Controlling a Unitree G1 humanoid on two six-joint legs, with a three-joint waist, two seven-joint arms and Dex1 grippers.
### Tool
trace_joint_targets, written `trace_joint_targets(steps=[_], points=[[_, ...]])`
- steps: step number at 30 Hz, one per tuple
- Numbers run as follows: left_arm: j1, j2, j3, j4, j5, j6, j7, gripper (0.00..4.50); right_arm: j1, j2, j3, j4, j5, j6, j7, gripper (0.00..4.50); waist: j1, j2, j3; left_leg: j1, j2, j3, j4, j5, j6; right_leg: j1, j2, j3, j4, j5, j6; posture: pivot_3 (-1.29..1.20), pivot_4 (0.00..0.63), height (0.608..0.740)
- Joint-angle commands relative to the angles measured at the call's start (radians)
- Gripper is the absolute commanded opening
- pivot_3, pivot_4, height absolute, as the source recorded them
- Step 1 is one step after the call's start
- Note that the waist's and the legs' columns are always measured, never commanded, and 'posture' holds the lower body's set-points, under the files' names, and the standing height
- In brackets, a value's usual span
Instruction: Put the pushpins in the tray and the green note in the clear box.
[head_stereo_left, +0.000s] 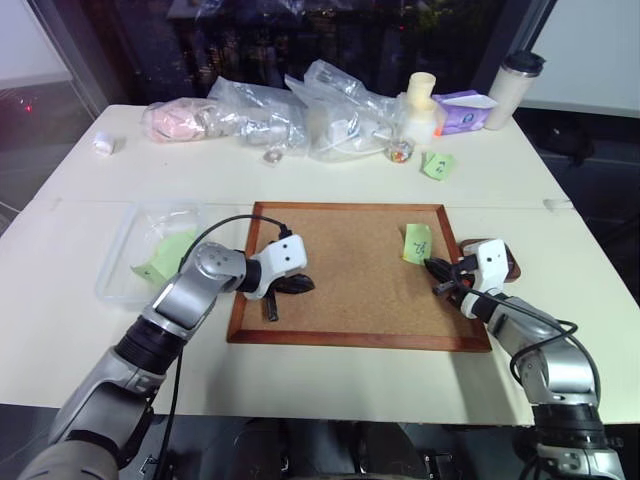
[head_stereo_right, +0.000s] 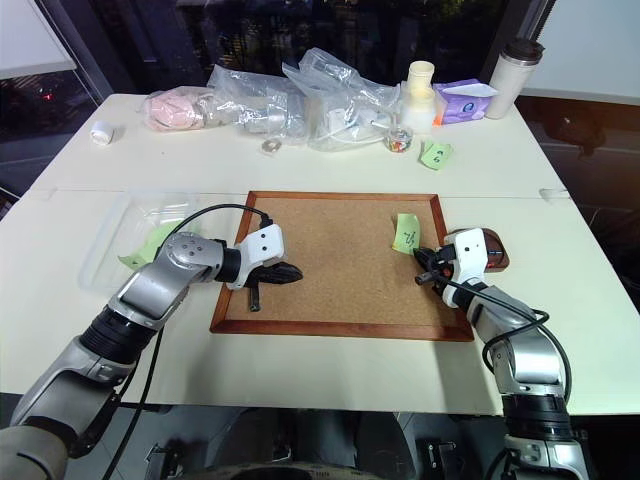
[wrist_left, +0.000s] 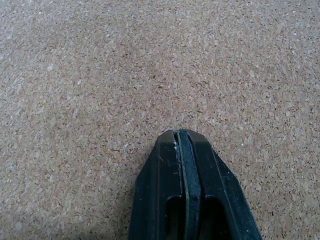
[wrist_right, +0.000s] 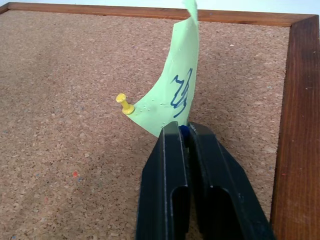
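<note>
At the left of the white table (head_stereo_left: 330, 180) lies the clear box (head_stereo_left: 125, 262), with a light green sheet (head_stereo_left: 165, 258) inside it. Just right of it, the left gripper (head_stereo_left: 300, 285) rests over the left part of the cork board (head_stereo_left: 350, 270), its two black fingers pressed tight together with nothing between them; the left wrist view shows their tips against bare cork. Further right, near the board's right edge, the green note (head_stereo_left: 417, 243) with its dark scribble stands curled up off the cork. A yellow pushpin (wrist_right: 124, 104) is stuck through the note's lower corner into the board. The right gripper (wrist_right: 182, 132) sits at the note's lower edge, its fingers closed on a small blue pushpin (wrist_right: 184, 132) whose head shows between the tips, right at the paper. Just beyond the board's right frame, behind the right gripper, lies the dark brown tray (head_stereo_left: 505, 262), partly hidden by the white wrist. Along the far side of the table sit crumpled clear plastic bags (head_stereo_left: 300, 110), a small glass jar (head_stereo_left: 400, 151), a second green note (head_stereo_left: 437, 165), a cream bottle (head_stereo_left: 421, 100), a purple packet (head_stereo_left: 463, 110) and a white tumbler (head_stereo_left: 514, 88) with a dark lid.
</note>
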Motion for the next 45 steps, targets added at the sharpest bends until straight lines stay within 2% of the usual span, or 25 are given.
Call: trace_joint_targets(steps=[1,10,11,12,18,19,30,33,40,41,45], points=[[0.039,0.023,-0.042,0.065,0.059,0.037,0.012,0.00,0.001,0.007,-0.019,-0.038,0.005,-0.016,-0.006,0.05,0.000,0.000,0.000,0.000,0.000,0.000,0.000,0.000,0.000,0.000,0.000,0.000,0.000,0.000,0.000,0.00,0.150,0.735],[0.037,0.021,-0.045,0.066,0.058,0.034,0.008,0.00,0.015,-0.001,-0.027,-0.029,-0.023,-0.036,-0.026,0.05,0.001,0.000,0.000,0.000,0.001,0.000,-0.001,0.000,0.000,0.000,0.000,0.000,-0.001,0.000,0.000,0.00,0.150,0.735],[0.037,0.021,-0.045,0.066,0.058,0.034,0.008,0.00,0.016,-0.003,-0.026,-0.029,-0.022,-0.039,-0.020,0.67,0.001,0.000,0.000,0.000,0.001,0.000,-0.001,0.000,0.000,0.000,0.000,0.000,-0.001,0.000,0.000,0.00,0.150,0.735],[0.037,0.021,-0.045,0.066,0.058,0.034,0.008,0.00,0.017,-0.005,-0.024,-0.030,-0.020,-0.040,-0.014,0.97,0.001,0.000,0.000,0.000,0.001,0.000,-0.001,0.000,0.000,0.000,0.000,0.000,-0.001,0.000,0.000,0.00,0.150,0.735],[0.041,0.021,-0.045,0.064,0.058,0.034,0.009,0.00,0.029,-0.005,-0.039,-0.049,-0.025,-0.056,-0.027,4.04,0.001,0.000,0.000,0.000,0.001,0.000,-0.001,0.000,0.000,0.000,0.000,0.000,-0.002,0.000,0.000,0.00,0.150,0.735],[0.041,0.021,-0.044,0.063,0.058,0.035,0.010,0.00,0.032,-0.004,-0.045,-0.054,-0.022,-0.060,-0.027,4.44,0.001,0.000,0.000,0.000,0.001,0.000,-0.001,0.000,0.000,0.000,-0.001,0.000,-0.002,0.000,0.000,0.00,0.150,0.735],[0.050,0.024,-0.050,0.057,0.059,0.038,0.005,0.00,0.064,0.012,-0.022,-0.090,-0.035,-0.134,-0.010,4.44,0.000,0.000,0.000,0.000,0.001,0.000,-0.003,0.000,0.000,0.001,-0.001,-0.001,-0.005,0.000,0.000,0.00,0.150,0.735],[0.052,0.026,-0.052,0.055,0.060,0.038,0.004,0.00,0.059,0.012,-0.009,-0.078,-0.041,-0.142,-0.004,3.69,0.000,0.000,0.000,0.000,0.001,0.000,-0.004,0.000,0.000,0.001,-0.001,-0.001,-0.005,0.000,-0.001,0.00,0.150,0.735],[0.052,0.025,-0.051,0.058,0.059,0.039,0.004,0.00,0.036,0.009,0.012,-0.024,-0.057,-0.150,0.015,0.25,0.000,0.000,0.000,0.000,0.001,0.000,-0.004,0.000,0.000,0.001,-0.001,-0.001,-0.006,0.000,-0.001,0.00,0.150,0.735],[0.052,0.026,-0.050,0.059,0.059,0.039,0.004,0.00,0.032,0.008,0.008,-0.023,-0.055,-0.149,0.015,0.11,0.000,0.000,0.000,0.000,0.002,0.000,-0.004,0.000,0.000,0.001,-0.001,-0.001,-0.006,0.000,-0.001,0.00,0.150,0.735],[0.058,0.033,-0.047,0.058,0.059,0.038,0.003,0.00,0.030,0.005,0.001,-0.026,-0.050,-0.143,0.016,0.11,-0.001,0.000,0.000,0.000,0.002,0.000,-0.004,0.000,0.000,0.001,-0.001,-0.001,-0.006,0.000,-0.001,0.00,0.150,0.735]])
